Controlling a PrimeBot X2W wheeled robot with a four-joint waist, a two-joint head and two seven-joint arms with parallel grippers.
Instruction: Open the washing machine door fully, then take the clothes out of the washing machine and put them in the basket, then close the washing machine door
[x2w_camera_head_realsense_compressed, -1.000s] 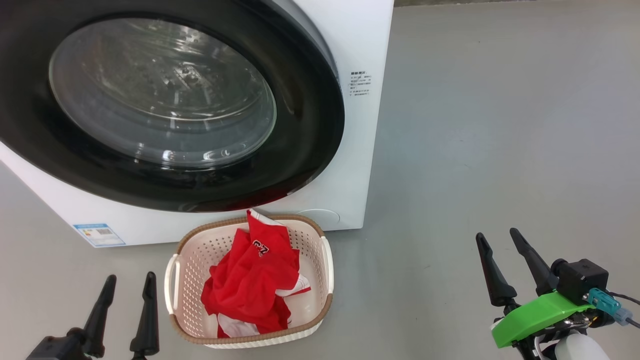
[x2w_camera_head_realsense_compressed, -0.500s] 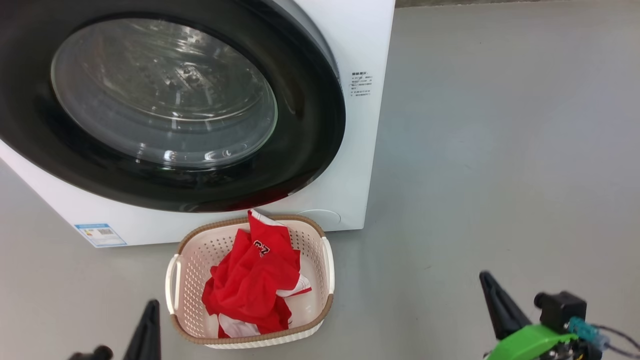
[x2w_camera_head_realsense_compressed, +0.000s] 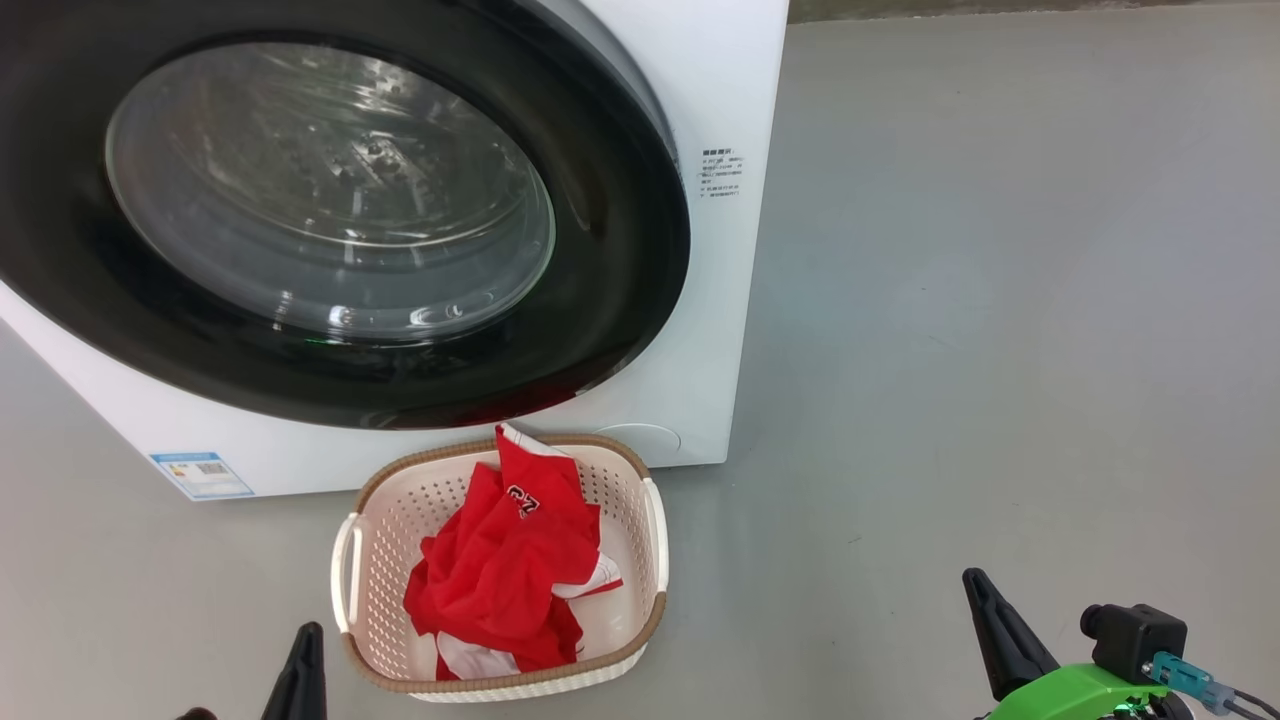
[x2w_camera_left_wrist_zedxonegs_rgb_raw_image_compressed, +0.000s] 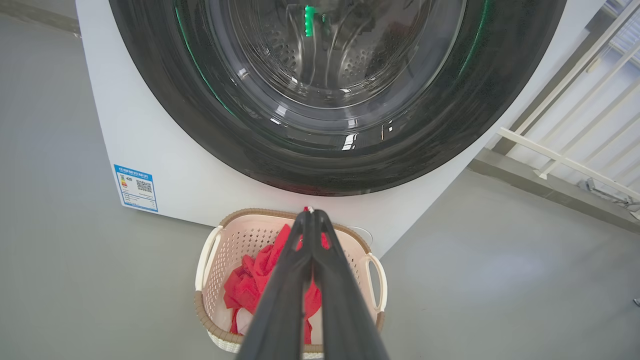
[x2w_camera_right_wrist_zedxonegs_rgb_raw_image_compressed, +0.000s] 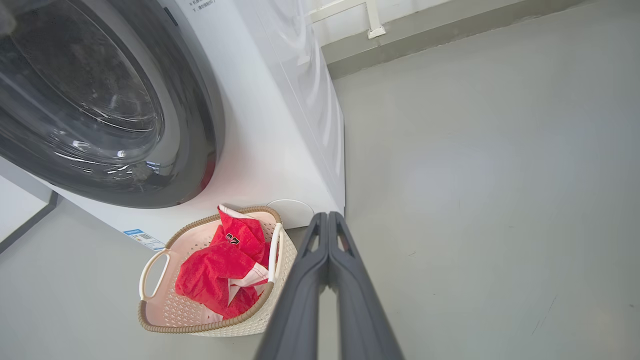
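Red clothes (x2w_camera_head_realsense_compressed: 505, 575) lie heaped in the basket (x2w_camera_head_realsense_compressed: 400, 520), just in front of the washing machine (x2w_camera_head_realsense_compressed: 725, 90), whose door (x2w_camera_head_realsense_compressed: 330, 210) looks closed. The left jaws are just beside the basket and the right jaws well apart from it. Both are pressed together, empty.

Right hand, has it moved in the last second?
Yes. The right hand has pulled back down the head view, away from the washing machine, and shut.
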